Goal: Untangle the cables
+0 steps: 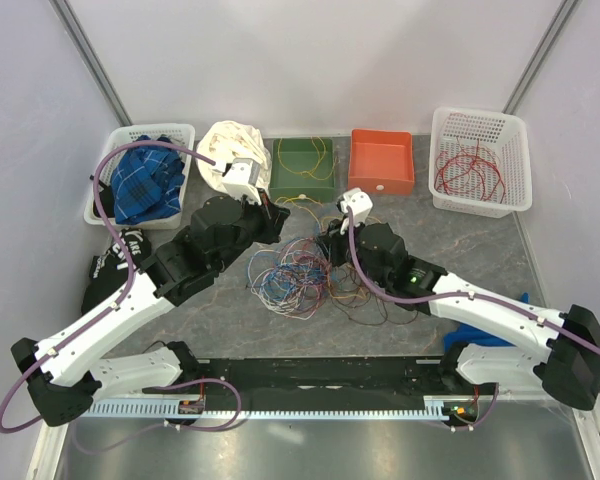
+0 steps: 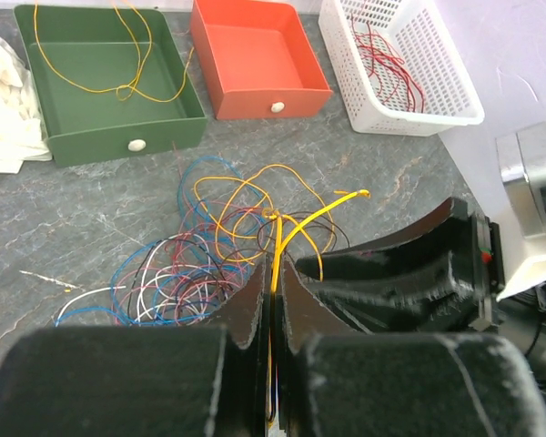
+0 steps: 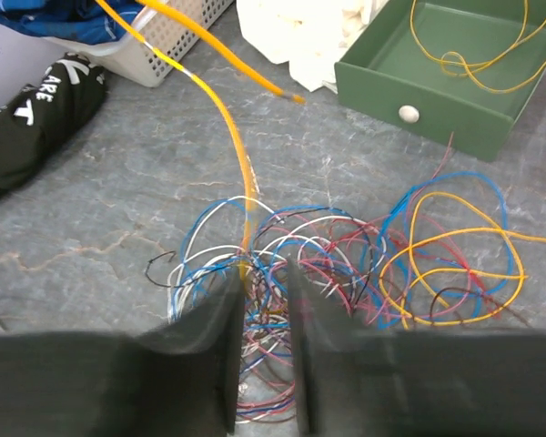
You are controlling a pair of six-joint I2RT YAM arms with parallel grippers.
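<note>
Soft, even light is falling from overhead, casting only faint shadows beneath the tangle of thin coloured cables on the grey stone-patterned tabletop. Glare is washing over the shiny metal sheet at the near edge. The black two-finger right gripper is smearing with motion blur. The raised yellow cable and the black left gripper are looking soft, close to their lenses.
</note>
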